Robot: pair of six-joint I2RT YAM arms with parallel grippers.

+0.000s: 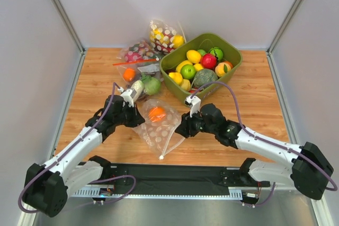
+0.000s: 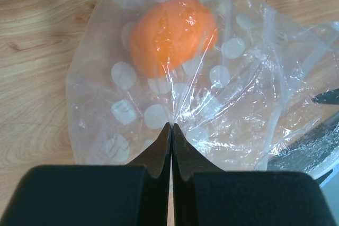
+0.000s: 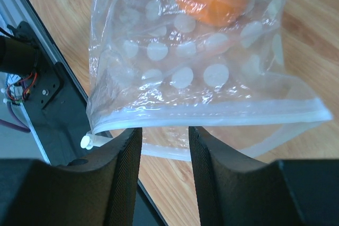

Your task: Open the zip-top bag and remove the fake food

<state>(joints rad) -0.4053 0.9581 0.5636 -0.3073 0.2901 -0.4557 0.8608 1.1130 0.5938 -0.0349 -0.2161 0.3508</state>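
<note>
While left tool [image 2: 171, 125] pinches zip-top bag [image 2: 238, 104] | zip edge [image 3: 222, 112] faces right tool [image 3: 165, 130]

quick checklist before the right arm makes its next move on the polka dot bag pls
1. Left gripper shut on the film of the zip-top bag: ok.
2. Right gripper clamped on the zip strip: not ok, its jaws stand apart at the strip.
3. Zip parted along its full length: cannot tell; the two lips look separated toward one end.
4. Orange fake food inside the bag, at the end away from the zip: ok.
</note>
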